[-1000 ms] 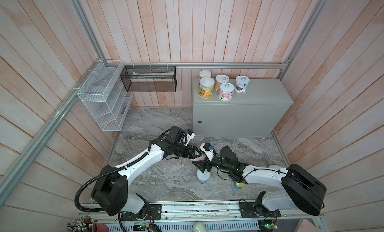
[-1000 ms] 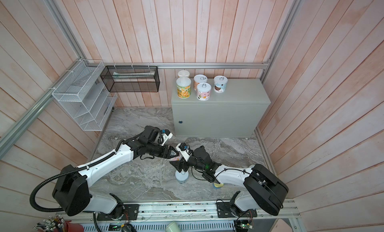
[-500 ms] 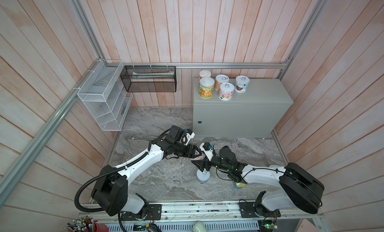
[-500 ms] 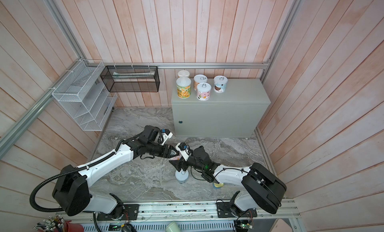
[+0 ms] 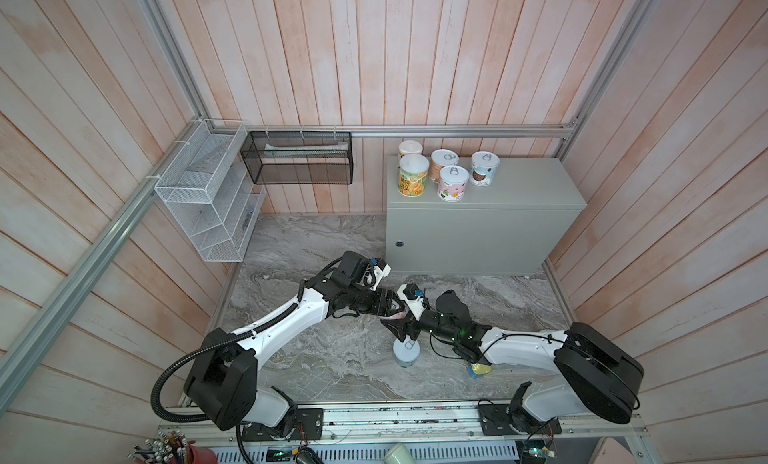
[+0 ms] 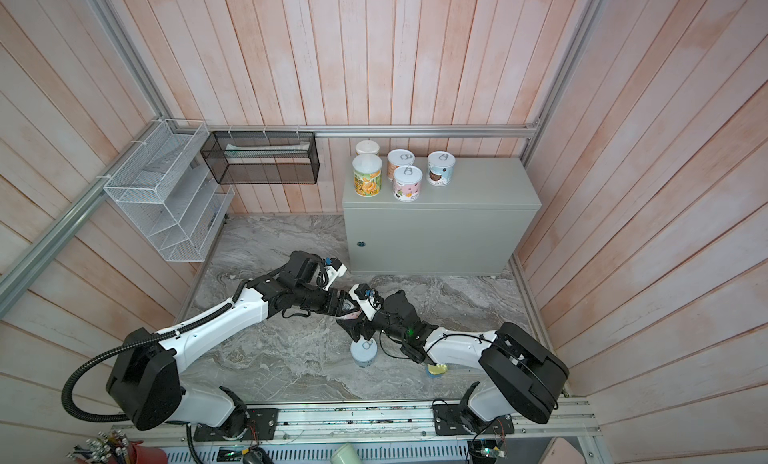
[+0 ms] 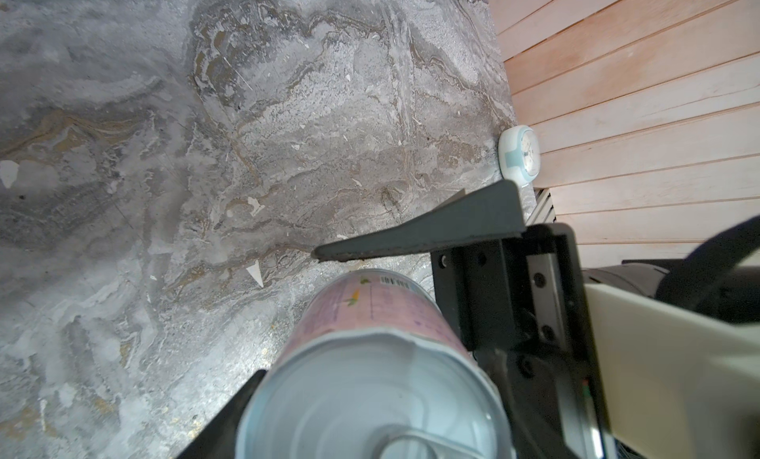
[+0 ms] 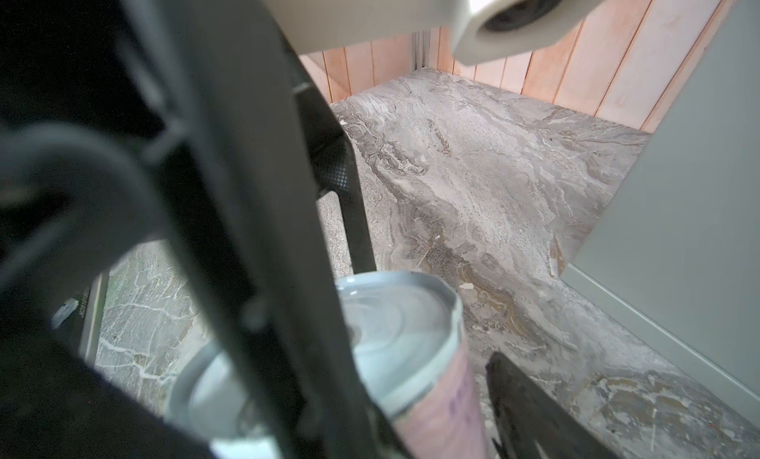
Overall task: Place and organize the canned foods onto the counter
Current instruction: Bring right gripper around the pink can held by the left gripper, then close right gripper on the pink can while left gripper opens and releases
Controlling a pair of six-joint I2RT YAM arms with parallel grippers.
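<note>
Grip | my left end effector [image 5: 393, 310] clenched on pink can [image 7: 370, 313], off the marble floor [image 7: 288, 128] | my right end effector [image 5: 400, 321] released, fingers [image 7: 411, 235] spread either side of that can

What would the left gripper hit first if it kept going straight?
Probably the right gripper, which faces it just ahead, jaws open beside the pink can that the left gripper holds. Depth is unclear.

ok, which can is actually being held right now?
The pink can, clamped in the left gripper; the rest sit on the counter or the marble floor.
</note>
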